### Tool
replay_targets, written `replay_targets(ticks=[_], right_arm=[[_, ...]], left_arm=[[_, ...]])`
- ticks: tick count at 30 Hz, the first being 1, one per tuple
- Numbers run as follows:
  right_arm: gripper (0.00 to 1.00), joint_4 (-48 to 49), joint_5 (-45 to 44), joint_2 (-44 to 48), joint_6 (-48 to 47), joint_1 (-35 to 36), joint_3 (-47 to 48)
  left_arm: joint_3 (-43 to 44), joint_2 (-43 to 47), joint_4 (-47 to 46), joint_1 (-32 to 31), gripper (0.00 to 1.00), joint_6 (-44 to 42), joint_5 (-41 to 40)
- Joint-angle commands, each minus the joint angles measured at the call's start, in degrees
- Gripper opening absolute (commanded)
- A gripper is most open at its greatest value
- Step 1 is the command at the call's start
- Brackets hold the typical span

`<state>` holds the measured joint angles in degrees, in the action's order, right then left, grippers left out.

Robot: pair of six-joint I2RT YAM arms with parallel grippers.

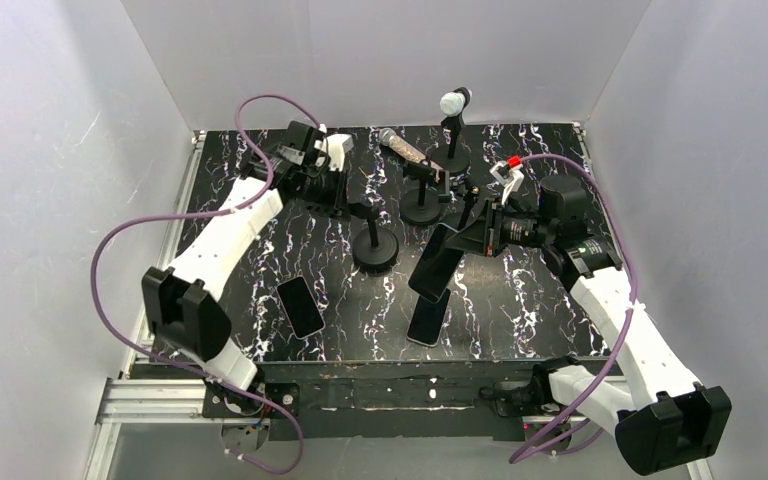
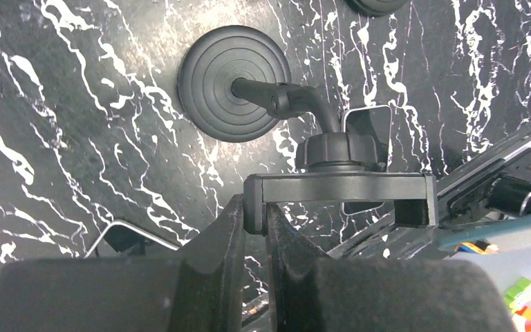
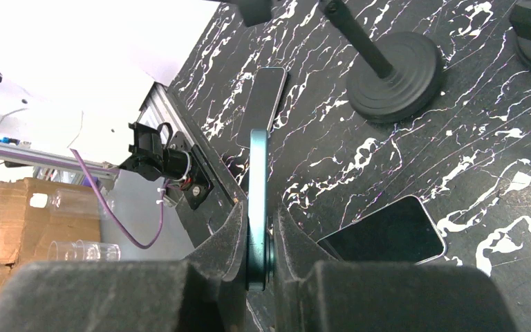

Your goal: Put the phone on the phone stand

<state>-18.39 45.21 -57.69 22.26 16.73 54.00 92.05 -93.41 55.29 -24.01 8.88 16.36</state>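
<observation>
My left gripper point(image 2: 254, 207) is shut on the left end of the phone stand's black clamp bar point(image 2: 342, 189). The stand's round base point(image 2: 234, 83) sits on the marbled table, and its bent arm rises to the clamp. In the top view this gripper point(image 1: 312, 168) is at the back left. My right gripper point(image 3: 258, 225) is shut on a teal-edged phone point(image 3: 258, 173), seen edge-on. In the top view that phone point(image 1: 434, 262) hangs tilted above the table's middle, held by the right gripper point(image 1: 475, 236).
Two more phones lie flat on the table, one at front left point(image 1: 300, 305) and one below the held phone point(image 1: 428, 318). Other black stands point(image 1: 375, 245) point(image 1: 420, 205) stand mid-table, and a microphone stand point(image 1: 452, 130) is at the back.
</observation>
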Motion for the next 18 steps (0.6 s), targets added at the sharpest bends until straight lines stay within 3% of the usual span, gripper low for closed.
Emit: replay_targets(ticks=[1, 9, 15, 18], right_arm=[[0.01, 1.30, 0.97, 1.81, 0.39, -0.34, 3.85], [0.01, 0.95, 0.06, 1.63, 0.07, -0.30, 4.51], [0.01, 1.18, 0.61, 1.04, 0.33, -0.30, 4.21], [0.01, 1.04, 0.70, 1.13, 0.28, -0.39, 4.04]], left_arm=[[-3.68, 9.63, -3.85, 0.05, 0.00, 5.40, -1.07], [-13.58, 17.27, -8.39, -6.01, 0.00, 10.63, -7.83], [-15.21, 17.31, -8.87, -6.66, 0.00, 9.31, -8.21], [-15.36, 17.03, -8.96, -6.89, 0.05, 8.32, -7.31]])
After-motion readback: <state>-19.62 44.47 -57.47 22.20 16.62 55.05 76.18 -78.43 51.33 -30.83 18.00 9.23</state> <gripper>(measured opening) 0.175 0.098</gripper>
